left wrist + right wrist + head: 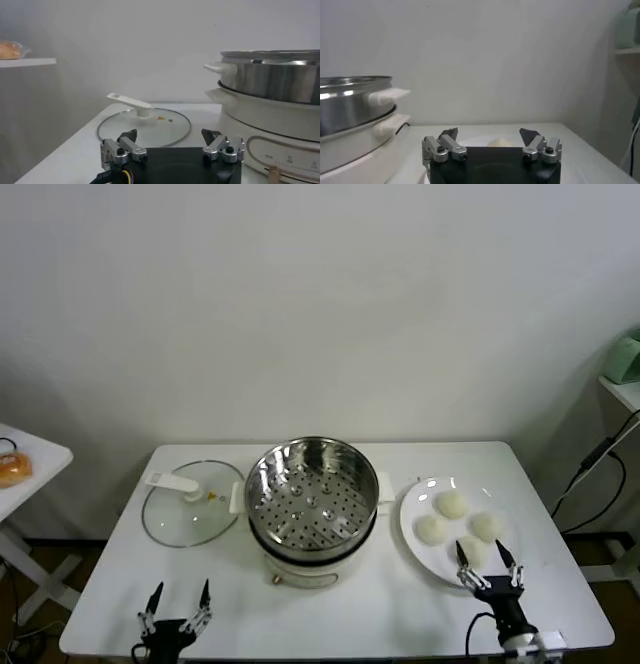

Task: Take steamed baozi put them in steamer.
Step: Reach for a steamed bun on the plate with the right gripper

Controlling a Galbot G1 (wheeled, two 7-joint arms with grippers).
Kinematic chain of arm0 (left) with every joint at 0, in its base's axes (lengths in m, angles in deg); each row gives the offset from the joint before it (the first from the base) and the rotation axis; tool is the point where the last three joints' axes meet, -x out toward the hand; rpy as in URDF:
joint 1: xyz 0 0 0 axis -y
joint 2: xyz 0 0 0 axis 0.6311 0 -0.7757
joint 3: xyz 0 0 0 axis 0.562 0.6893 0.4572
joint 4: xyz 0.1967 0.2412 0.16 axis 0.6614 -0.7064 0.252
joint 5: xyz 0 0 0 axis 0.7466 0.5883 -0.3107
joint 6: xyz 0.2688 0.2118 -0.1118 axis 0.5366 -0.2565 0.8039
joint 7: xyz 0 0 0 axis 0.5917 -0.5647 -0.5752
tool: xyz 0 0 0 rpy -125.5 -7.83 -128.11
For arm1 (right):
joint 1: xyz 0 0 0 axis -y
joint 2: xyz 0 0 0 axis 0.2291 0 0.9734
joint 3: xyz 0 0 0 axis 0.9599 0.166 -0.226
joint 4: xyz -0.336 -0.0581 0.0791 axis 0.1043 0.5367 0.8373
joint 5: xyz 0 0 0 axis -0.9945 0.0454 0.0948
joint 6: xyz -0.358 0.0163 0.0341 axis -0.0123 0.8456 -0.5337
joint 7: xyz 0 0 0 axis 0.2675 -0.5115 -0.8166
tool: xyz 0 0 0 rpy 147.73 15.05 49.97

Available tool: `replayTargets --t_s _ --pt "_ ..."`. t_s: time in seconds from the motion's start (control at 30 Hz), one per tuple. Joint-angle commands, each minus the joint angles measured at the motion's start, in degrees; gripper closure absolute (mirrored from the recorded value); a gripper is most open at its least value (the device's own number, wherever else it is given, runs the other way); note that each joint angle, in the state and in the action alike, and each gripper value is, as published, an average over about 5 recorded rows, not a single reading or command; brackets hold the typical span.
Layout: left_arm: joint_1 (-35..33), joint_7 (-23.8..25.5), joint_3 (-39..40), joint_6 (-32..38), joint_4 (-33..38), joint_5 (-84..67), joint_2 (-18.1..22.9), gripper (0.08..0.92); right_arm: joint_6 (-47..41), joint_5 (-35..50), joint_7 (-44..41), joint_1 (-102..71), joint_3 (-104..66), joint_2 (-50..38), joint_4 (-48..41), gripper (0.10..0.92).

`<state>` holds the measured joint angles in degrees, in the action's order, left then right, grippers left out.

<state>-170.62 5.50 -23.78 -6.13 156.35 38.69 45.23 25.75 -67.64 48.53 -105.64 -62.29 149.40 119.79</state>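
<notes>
Four off-white baozi lie on a white plate (pixel 412 514) at the table's right: one at the back (pixel 452 504), one to the left (pixel 431 529), one to the right (pixel 487 526), one at the front (pixel 473 551). The steel steamer (pixel 311 489) with its perforated tray stands at the table's middle, with nothing in it. My right gripper (pixel 485 561) is open, its fingers well above the table, short of the baozi; a baozi top (pixel 500 143) shows between them in the right wrist view. My left gripper (pixel 178 602) is open and empty at the front left.
A glass lid (pixel 192 502) with a white handle lies flat left of the steamer; it also shows in the left wrist view (pixel 144 126). A side table (pixel 25 474) with an orange item stands far left. A shelf and a cable are at the far right.
</notes>
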Motion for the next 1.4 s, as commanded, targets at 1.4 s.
replayTargets --t_s 1.4 --pt "-0.39 0.40 -0.14 2.96 -0.95 3.47 -1.33 0.177 -14.54 -16.16 -67.41 105.17 97.78 -29.79 -45.18 0.203"
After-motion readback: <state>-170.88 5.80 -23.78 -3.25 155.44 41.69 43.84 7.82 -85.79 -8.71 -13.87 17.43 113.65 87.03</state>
